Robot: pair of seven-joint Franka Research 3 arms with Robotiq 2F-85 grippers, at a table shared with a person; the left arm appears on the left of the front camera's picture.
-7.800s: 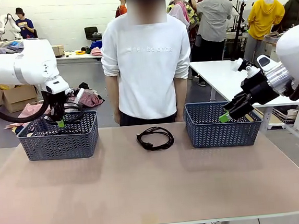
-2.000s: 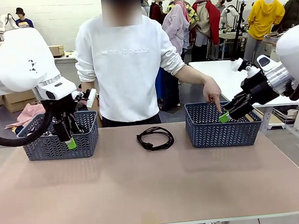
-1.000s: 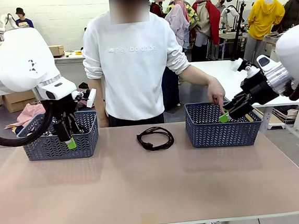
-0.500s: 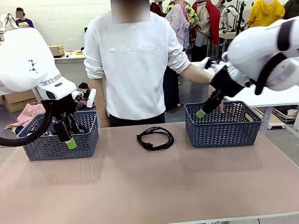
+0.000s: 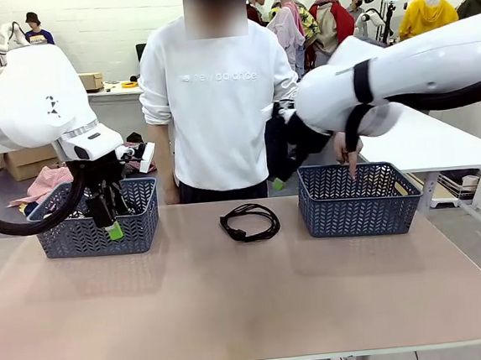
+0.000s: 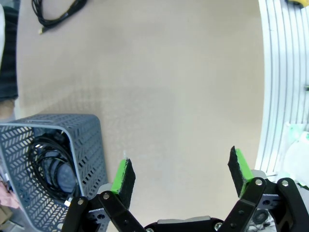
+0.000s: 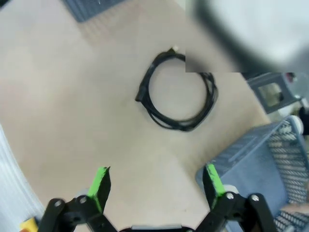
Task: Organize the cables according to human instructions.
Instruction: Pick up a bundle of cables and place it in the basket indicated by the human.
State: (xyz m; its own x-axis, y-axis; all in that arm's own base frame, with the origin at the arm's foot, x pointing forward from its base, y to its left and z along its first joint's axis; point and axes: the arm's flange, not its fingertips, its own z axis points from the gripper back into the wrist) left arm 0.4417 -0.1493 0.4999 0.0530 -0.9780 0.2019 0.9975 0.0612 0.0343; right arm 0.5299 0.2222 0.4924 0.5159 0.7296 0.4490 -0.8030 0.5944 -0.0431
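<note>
One cable (image 5: 249, 222) lay unsorted near the table's (image 5: 235, 307) far edge; others filled the left basket (image 5: 97, 229). Both grippers' jaws stood apart, empty.

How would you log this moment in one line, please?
right gripper: open, above cable | left gripper: open | person's hand: in right basket

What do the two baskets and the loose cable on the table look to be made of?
Blue-grey lattice baskets, left and right: probably moulded plastic, matte, judging by the uniform herringbone cut-outs and rigid rims. Thin black coiled cable: looks rubber- or vinyl-sheathed, slightly glossy, bending in soft loops.
</note>
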